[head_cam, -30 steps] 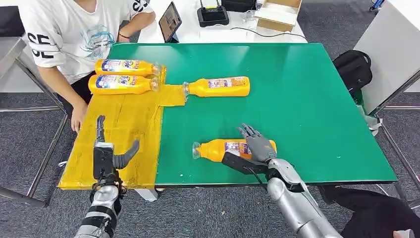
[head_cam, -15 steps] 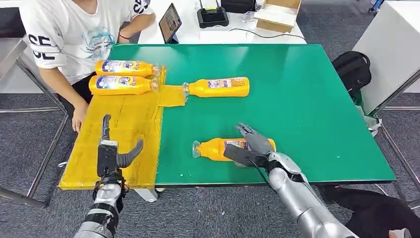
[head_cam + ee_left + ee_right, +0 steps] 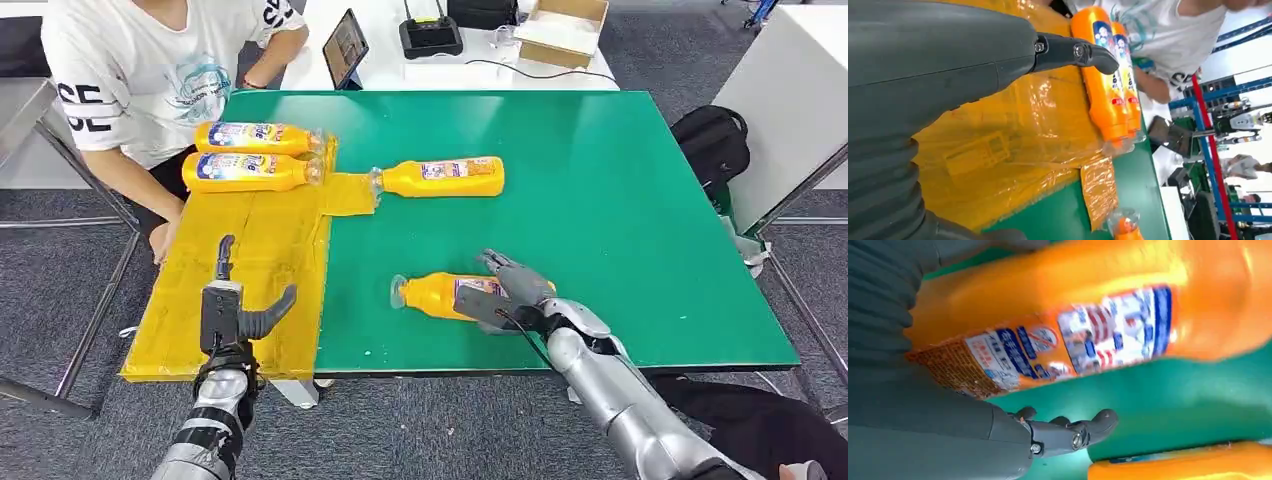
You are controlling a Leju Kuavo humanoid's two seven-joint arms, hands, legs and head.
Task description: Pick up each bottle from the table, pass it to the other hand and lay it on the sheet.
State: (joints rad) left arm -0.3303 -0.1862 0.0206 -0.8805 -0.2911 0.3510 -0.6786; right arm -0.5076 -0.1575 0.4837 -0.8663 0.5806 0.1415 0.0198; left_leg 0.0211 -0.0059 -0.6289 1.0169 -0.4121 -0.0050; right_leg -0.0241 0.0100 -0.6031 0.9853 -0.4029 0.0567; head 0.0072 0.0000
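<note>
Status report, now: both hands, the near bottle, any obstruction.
Right robot hand over near bottle, grip unconfirmed. Left robot hand open above yellow sheet. Bottle lying on green table. Nothing blocking.

Both arms were built of silver metal segments with dark bands at the joints, entering from the lower edge of the head view. The left hand (image 3: 232,312) at lower left had a boxy black palm block, a thick grey thumb and slim dark fingers. The right hand (image 3: 508,296) at lower centre was dark grey, with a thin black cable running along its wrist. Up close, a grey ribbed cover (image 3: 883,190) wrapped the base of the thumb, and small silver screws (image 3: 1077,441) marked the finger hinges.
</note>
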